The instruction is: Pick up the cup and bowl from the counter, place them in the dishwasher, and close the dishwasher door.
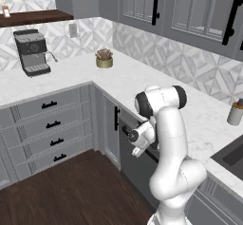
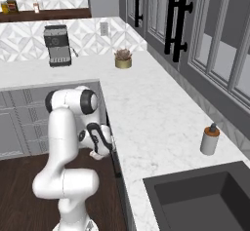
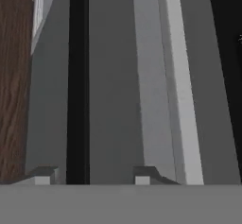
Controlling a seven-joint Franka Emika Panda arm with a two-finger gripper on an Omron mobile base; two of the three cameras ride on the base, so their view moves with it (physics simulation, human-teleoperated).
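Note:
My gripper (image 3: pixel 90 176) is open and straddles the black bar handle (image 3: pixel 78 76) of the dishwasher door (image 3: pixel 113 76), one fingertip on each side, with a gap to the bar on both sides. The door (image 1: pixel 133 172) stands upright and closed under the white marble counter (image 1: pixel 142 77). In the right base view the gripper (image 2: pixel 110 144) presses in just below the counter edge (image 2: pixel 146 108). The cup and the bowl are out of view.
A coffee machine (image 1: pixel 32 52) and a potted plant (image 1: pixel 104 58) stand at the back of the counter. A grey soap dispenser (image 2: pixel 210 140) stands beside the dark sink (image 2: pixel 205 196). Grey drawers (image 1: pixel 52 124) line the left; wood floor (image 1: pixel 71 191) lies below.

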